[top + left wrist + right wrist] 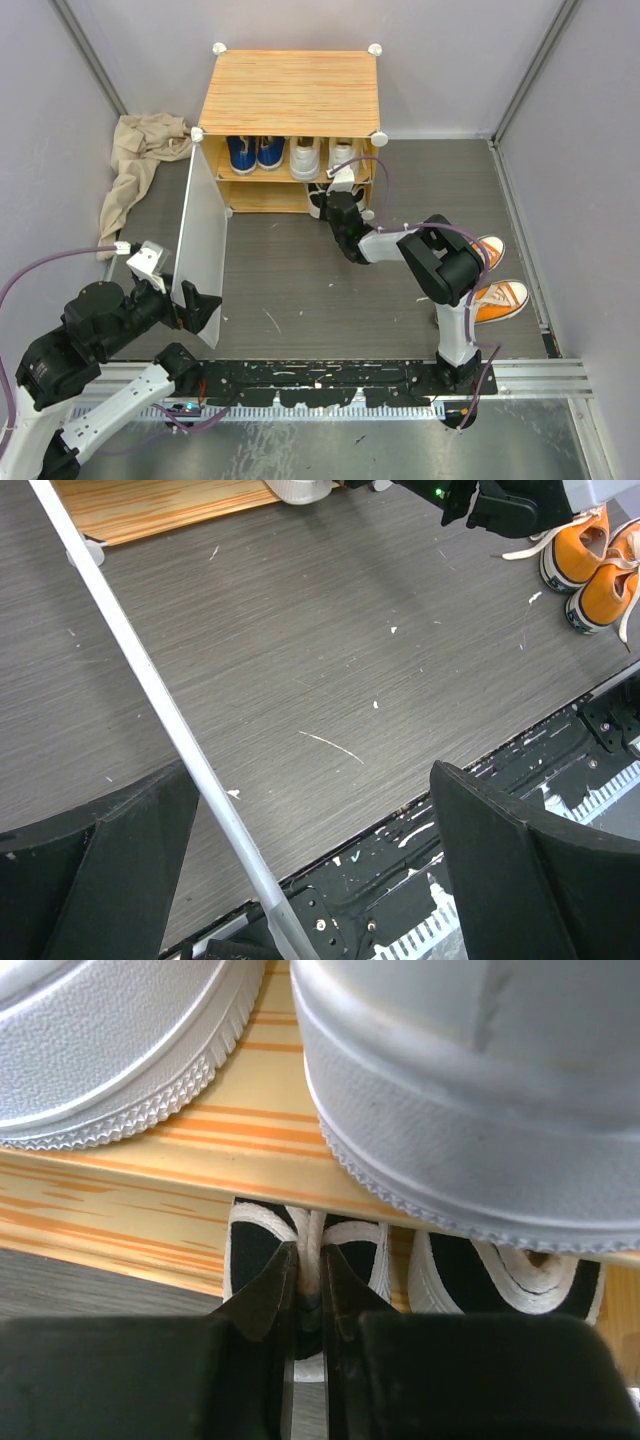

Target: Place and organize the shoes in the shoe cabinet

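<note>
Your right fingers (285, 1292) are pressed nearly together on the white lace of a black shoe (250, 1245), which sits in the bottom level of the cabinet (290, 90), under the shelf (150, 1175). A lace is a weak hold, I'd judge. Ease the shoe in slowly and straight until it lines up with its partner (470, 1272) just beside it. Then spread the fingers before you back out, so the lace doesn't drag the shoe with you. Keep the wrist low, because white soles sit right above.

Your left fingers (192, 305) are spread either side of the edge of the open door (200, 230) and are not clamping it. The panel runs close by one finger, so hold that arm steady and the door shouldn't swing toward the right arm.

Count: eight shoes
- two blue (240, 153) on the shelf
- two white (305, 157) on the shelf
- two black below
- two orange (500, 298) out on the worktop (300, 300) by the right arm, not yet stored

There is also one cabinet, one door, and one cloth (135, 165) left of the cabinet
</note>
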Robot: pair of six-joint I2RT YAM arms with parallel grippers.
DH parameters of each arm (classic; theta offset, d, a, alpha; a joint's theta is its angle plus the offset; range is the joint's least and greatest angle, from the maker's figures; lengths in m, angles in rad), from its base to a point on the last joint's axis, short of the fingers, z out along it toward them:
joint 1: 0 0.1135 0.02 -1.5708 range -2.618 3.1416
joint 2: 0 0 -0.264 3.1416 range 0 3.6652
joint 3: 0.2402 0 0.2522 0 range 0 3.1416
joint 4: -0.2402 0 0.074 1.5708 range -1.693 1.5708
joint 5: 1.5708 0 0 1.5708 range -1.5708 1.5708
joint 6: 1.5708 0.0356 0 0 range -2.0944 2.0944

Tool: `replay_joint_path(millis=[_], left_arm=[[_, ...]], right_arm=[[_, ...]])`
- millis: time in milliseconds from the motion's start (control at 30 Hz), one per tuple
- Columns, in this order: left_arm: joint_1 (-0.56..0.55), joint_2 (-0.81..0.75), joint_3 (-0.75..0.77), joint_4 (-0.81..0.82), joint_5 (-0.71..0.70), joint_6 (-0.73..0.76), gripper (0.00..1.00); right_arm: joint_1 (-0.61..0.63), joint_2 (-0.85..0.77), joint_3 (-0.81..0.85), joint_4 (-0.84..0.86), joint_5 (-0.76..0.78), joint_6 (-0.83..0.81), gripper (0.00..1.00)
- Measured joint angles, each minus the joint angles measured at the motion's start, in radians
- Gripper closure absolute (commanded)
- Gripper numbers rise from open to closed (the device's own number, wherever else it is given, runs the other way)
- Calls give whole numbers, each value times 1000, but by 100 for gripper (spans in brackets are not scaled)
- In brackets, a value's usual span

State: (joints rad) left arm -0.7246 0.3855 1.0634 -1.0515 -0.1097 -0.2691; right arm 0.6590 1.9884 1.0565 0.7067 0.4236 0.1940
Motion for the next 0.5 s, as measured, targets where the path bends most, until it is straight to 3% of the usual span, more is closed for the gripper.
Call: replay_joint_path(millis=[500], left_arm=[[0, 14, 0, 0, 0, 0, 2]], right_arm=[[-5, 101, 82, 101, 78, 48, 96]])
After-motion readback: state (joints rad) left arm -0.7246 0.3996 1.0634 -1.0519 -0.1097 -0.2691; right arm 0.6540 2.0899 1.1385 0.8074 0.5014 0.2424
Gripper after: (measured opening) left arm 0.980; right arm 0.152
